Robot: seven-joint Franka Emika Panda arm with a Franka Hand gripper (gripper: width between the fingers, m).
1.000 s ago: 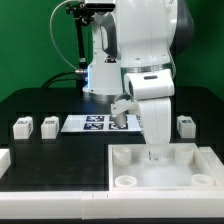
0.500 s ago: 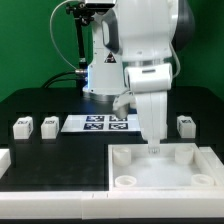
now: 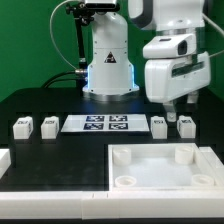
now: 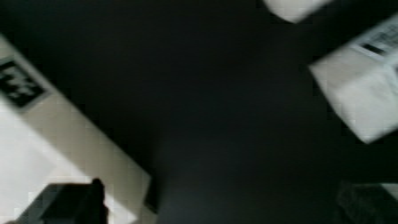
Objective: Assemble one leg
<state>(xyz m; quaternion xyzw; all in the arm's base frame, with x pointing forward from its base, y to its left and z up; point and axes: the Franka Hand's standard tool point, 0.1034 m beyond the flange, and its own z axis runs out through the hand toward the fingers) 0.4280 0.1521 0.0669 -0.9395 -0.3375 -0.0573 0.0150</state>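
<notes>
Gripper (image 3: 176, 104) hung raised over the desk (image 3: 60, 160), empty. In the blurred wrist view its 2 fingers showed as dark shapes well apart with only bare desk between them, so I judged it wide open. Just below it lay a leg (image 3: 158, 125), on its side and not attached, with a second leg (image 3: 185, 125) beside that one, also under the gripper. 2 more legs (image 3: 21, 126) (image 3: 49, 126) lay far off to the side, beyond the marker board (image 3: 97, 123). The white tray piece (image 3: 150, 152) with round corner sockets lay below and in front of the gripper, and none of its visible sockets held a leg.

The step in hand looked like the approach to pick up 1 leg. The next move called for centring over one of the 2 legs beneath, descending with the jaws wide enough to straddle it, and closing squarely without knocking its neighbour.
</notes>
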